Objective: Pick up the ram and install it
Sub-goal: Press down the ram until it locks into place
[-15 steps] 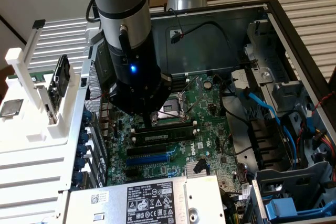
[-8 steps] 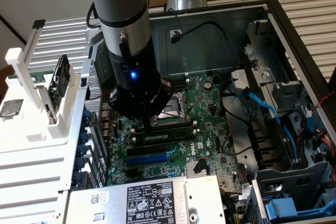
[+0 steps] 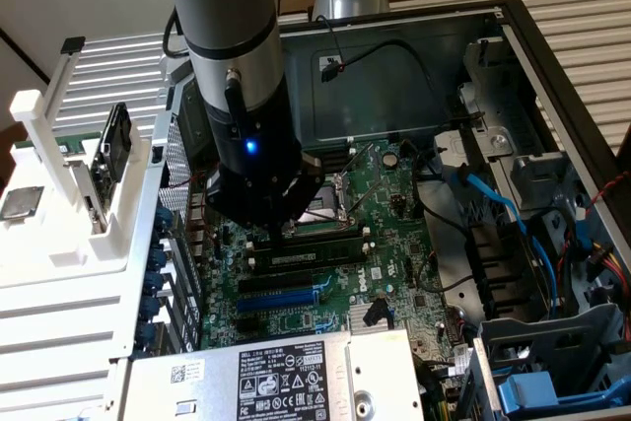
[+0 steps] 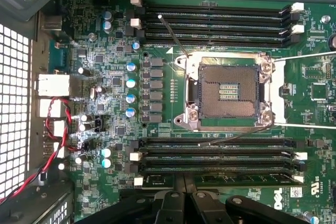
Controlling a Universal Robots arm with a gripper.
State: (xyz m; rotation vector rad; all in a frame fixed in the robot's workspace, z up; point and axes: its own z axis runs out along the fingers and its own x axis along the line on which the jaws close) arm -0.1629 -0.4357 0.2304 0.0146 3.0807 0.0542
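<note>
Directly above the ram, the gripper stands with its fingers pressed together, nothing pinched between them. The wrist view shows the two black fingertips meeting at the near edge of the stick, which lies in the memory slot farthest from the CPU socket on that side. Whether the tips touch the stick's top edge cannot be told.

The ram itself is seated lengthwise in its slot: a dark-green strip, with a pale label visible in the exterior view. The wrist view shows white end clips on the neighbouring bare black slots between the ram and the socket. A second bank of memory slots lies on the far side of the socket; the exterior view reveals only part of it, the arm standing in front.

The socket is open and bare, its contact field exposed inside a metal frame, with thin lever wires extending from the frame.

The exterior view gives what the wrist camera cannot: the arm descending into an open computer case, a blue expansion slot just beyond the ram from the socket, a labelled silver power supply further out, and blue cables on the exterior view's right. A white rack stands outside the case at the exterior view's left.
</note>
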